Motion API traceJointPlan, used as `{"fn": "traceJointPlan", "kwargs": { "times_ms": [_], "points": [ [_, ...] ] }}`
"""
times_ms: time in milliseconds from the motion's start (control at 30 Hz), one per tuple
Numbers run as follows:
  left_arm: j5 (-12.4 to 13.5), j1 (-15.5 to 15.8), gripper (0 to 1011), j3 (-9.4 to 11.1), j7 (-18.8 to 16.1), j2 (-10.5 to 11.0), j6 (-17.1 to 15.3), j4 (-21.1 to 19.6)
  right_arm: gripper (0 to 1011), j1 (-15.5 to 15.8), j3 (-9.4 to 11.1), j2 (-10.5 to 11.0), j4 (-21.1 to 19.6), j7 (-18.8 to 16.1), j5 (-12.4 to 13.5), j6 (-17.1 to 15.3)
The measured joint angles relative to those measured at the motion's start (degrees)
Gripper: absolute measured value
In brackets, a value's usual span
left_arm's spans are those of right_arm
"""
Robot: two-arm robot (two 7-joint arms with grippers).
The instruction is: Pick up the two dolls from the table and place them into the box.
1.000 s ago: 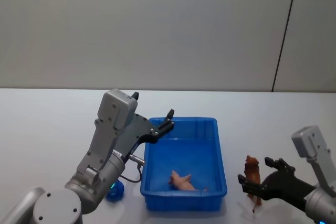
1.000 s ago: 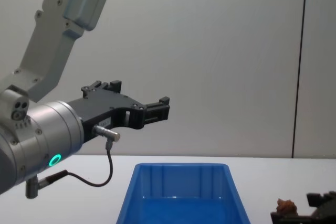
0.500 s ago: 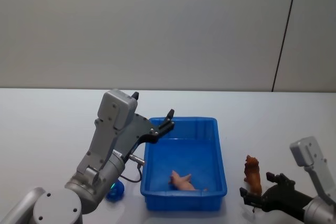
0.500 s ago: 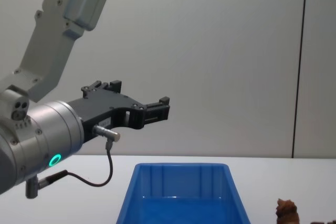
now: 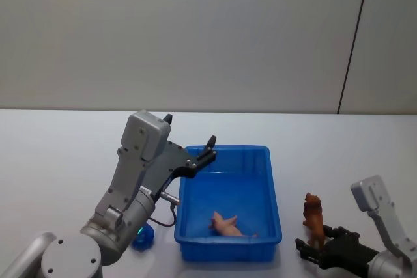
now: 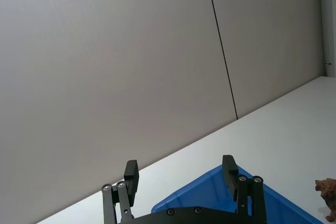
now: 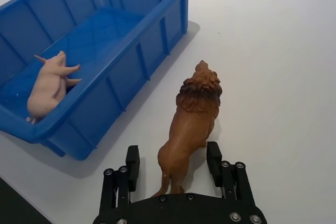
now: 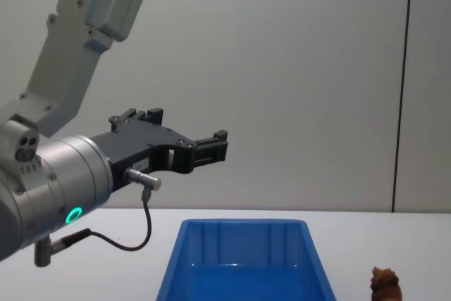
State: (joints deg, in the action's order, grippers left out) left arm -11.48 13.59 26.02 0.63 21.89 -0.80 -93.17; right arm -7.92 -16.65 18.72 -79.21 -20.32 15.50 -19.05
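Observation:
A brown lion doll (image 5: 313, 217) stands upright on the white table (image 5: 65, 161), just right of the blue box (image 5: 276, 208). My right gripper (image 5: 320, 247) sits low behind it, open. In the right wrist view its fingers (image 7: 132, 162) flank the hindquarters of the lion (image 7: 192, 121) without closing on them. A pale pink pig doll (image 5: 226, 224) lies on its side inside the box, near the front wall. My left gripper (image 5: 208, 145) hangs open and empty above the box's left rim. The chest view shows the lion's head (image 8: 385, 283) right of the box (image 8: 243, 259).
A small rounded blue toy (image 5: 143, 237) lies on the table left of the box, partly behind my left arm. A plain grey wall stands behind the table. There is open tabletop to the right of the lion and beyond the box.
My right gripper has moved lower behind the lion's rear, dropping out of the chest view. The lion, pig and left arm have not moved.

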Motion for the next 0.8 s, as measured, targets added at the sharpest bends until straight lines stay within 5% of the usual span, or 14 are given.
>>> {"fn": "traceJointPlan", "kwargs": {
  "times_ms": [533, 800],
  "points": [
    [0.0, 0.0, 1001, 0.0, 0.0, 0.0, 0.0, 0.0, 310, 0.2, 0.2, -0.3, -1.2, 4.1, 0.6, 2.5],
    [0.0, 0.0, 1001, 0.0, 0.0, 0.0, 0.0, 0.0, 304, 0.7, 0.5, 0.0, -3.4, 5.7, 0.7, 4.4]
  ]
}}
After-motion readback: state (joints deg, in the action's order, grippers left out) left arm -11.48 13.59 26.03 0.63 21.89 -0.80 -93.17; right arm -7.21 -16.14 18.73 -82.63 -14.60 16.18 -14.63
